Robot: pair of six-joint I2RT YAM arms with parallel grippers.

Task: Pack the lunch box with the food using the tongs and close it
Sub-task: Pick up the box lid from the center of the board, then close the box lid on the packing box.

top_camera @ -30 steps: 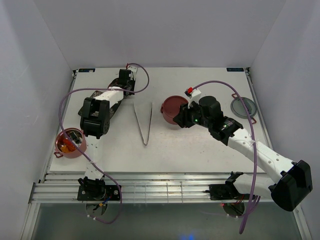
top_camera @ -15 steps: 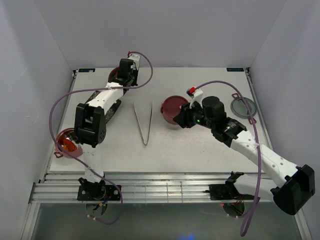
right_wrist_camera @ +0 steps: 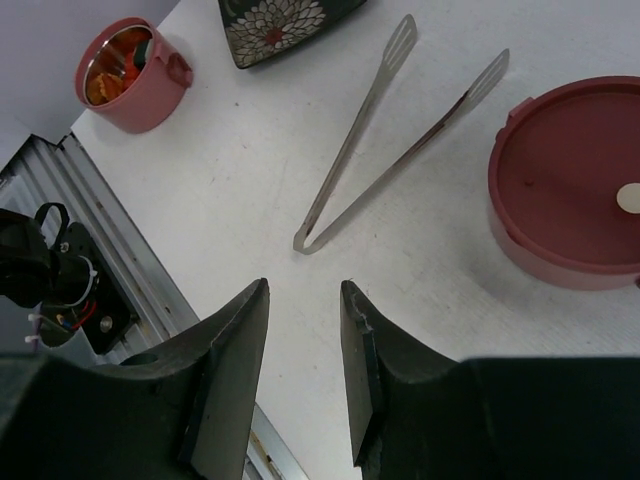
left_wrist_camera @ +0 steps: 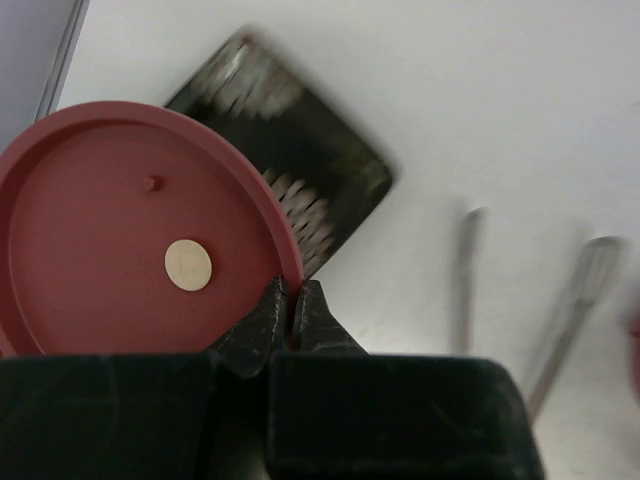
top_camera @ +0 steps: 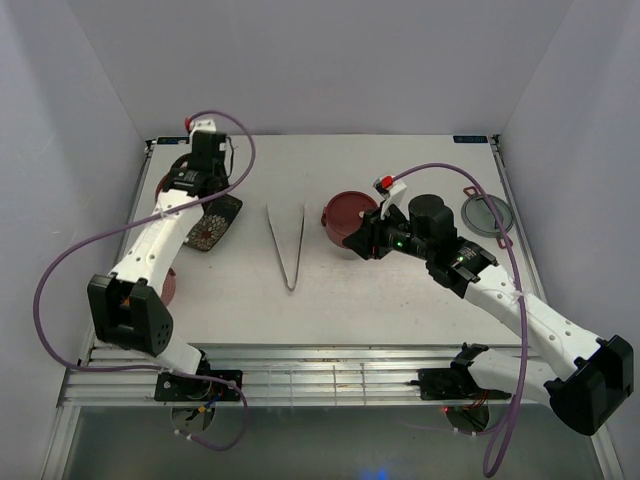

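My left gripper (left_wrist_camera: 291, 300) is shut on the rim of a flat dark-red lunch box lid (left_wrist_camera: 140, 250), held in the air at the back left above the table. In the top view that gripper (top_camera: 188, 180) sits just behind the dark floral plate (top_camera: 210, 222). The silver tongs (top_camera: 290, 242) lie in a V mid-table. A lunch box tier (top_camera: 345, 218) with its lid on stands right of them. My right gripper (right_wrist_camera: 305, 300) hangs open over bare table near the tongs' joined end (right_wrist_camera: 305, 240). An open tier (right_wrist_camera: 130, 75) at the near left holds orange food (right_wrist_camera: 103, 88).
A grey round lid with red clips (top_camera: 487, 214) lies at the far right. The left arm's elbow (top_camera: 128, 310) hangs over the near-left corner, mostly hiding the open tier (top_camera: 168, 285). Slotted metal rails (top_camera: 330, 380) run along the table's near edge.
The left arm has swung leftward with the lid, from the back centre to the back left, and its elbow has dropped toward the near-left corner. The right arm has hardly moved.
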